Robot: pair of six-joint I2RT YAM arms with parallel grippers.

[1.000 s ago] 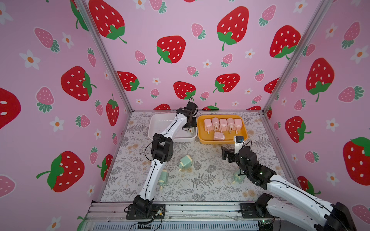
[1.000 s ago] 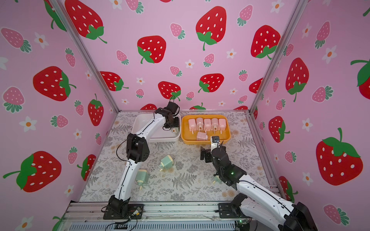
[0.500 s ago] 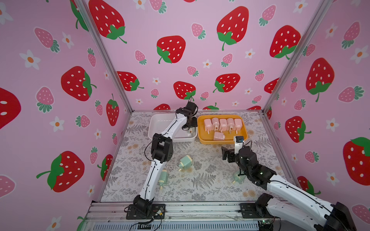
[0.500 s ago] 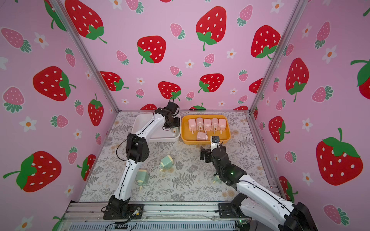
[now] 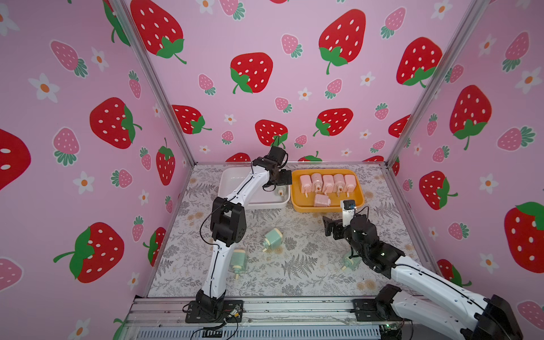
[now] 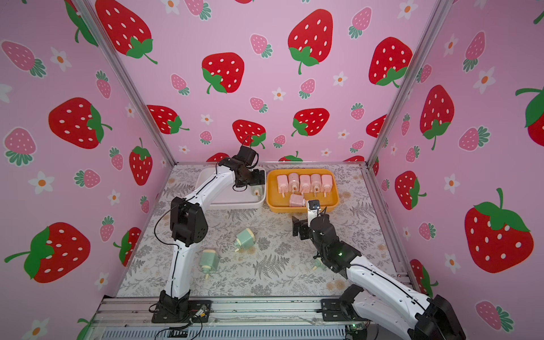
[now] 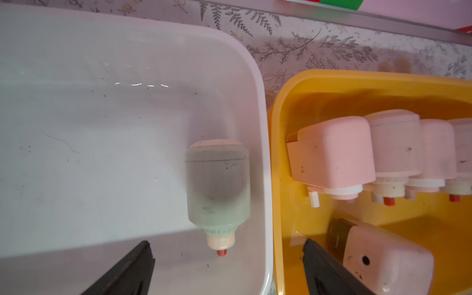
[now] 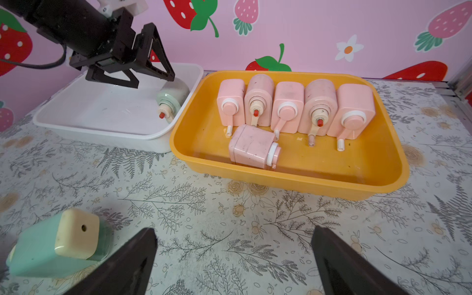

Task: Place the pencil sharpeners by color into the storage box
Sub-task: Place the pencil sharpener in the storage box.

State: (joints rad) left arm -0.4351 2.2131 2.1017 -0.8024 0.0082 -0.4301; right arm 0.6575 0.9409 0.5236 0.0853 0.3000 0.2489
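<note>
The left arm rises from the front rail, bends at the elbow and stretches back over the white tray (image 8: 102, 109). The left gripper (image 8: 152, 79) points down above the corner nearest the yellow tray (image 8: 306, 178), jaws spread wide and holding nothing. Right under it a mint green sharpener (image 7: 218, 189) lies on its side on the tray floor, close to the wall, clear of both fingers.

The right arm reaches in from the front right corner. The right gripper (image 8: 233, 237) hangs well above the fern-print table cover (image 5: 294, 265) in front of the yellow tray, jaws wide apart with only bare table between them.

In the yellow tray five pink sharpeners (image 8: 287, 107) stand side by side in a row, cranks toward the front, and a sixth pink sharpener (image 8: 251, 145) lies tipped over just in front of them.

Three green ones sit loose on the table. One green sharpener (image 5: 272, 238) lies in the open middle. Another (image 5: 238, 260) is just beside the left arm's lower link, which covers its edge in a top view. The third (image 5: 350, 263) is mostly hidden under the right arm, so I can't tell how it lies.

Strawberry-patterned walls (image 5: 265, 103) close in three sides.
</note>
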